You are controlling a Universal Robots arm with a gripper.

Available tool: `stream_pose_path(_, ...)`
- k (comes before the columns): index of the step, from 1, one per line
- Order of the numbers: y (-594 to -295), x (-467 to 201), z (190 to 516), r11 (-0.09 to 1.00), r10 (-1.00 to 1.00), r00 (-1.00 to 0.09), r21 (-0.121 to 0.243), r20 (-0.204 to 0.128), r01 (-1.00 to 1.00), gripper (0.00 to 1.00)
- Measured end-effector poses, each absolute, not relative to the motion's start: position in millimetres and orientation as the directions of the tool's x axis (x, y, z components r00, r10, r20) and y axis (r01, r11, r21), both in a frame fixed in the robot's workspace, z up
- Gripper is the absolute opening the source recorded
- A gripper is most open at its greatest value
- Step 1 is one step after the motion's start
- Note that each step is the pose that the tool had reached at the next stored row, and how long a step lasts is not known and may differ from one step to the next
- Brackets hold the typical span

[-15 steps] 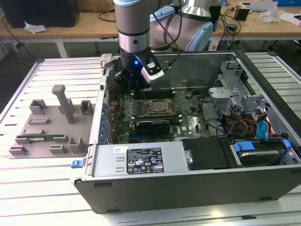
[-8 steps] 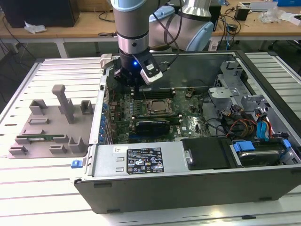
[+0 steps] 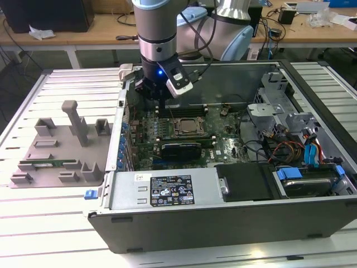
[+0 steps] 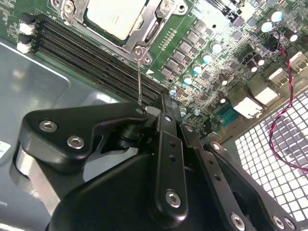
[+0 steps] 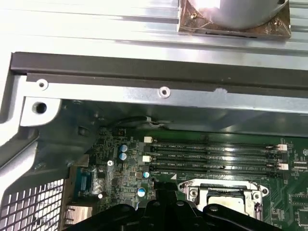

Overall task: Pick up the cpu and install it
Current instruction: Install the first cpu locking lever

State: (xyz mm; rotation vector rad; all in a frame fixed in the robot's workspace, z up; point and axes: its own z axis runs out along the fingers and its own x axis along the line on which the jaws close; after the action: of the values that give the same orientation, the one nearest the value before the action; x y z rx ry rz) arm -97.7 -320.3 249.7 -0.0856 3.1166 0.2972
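The cpu (image 3: 187,126) lies flat in its socket on the green motherboard, silvery top up, with the metal socket frame around it. It also shows in both wrist views (image 4: 114,15) (image 5: 225,202). My gripper (image 3: 160,105) hangs inside the open computer case (image 3: 223,223), just to the exterior view's left of the socket, over the memory slots. Its black fingers (image 4: 162,103) are drawn together with nothing between them. A thin wire lever (image 4: 139,77) runs from the socket corner to the fingertips; I cannot tell whether it touches them.
A grey fixture tray (image 3: 56,151) holding a green memory stick (image 3: 47,164) sits to the exterior view's left of the case. Empty memory slots (image 5: 211,154) lie beside the socket. Cables (image 3: 290,151) and drive bays fill the case's right side. The power supply (image 3: 162,190) sits in front.
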Motion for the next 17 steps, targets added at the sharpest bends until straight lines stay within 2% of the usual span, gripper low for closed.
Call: stream_pose_path(17, -320.4, -75.8, 251.4, 0.973, -0.053, -0.998, 0.224, -0.016, -0.055, 0.11)
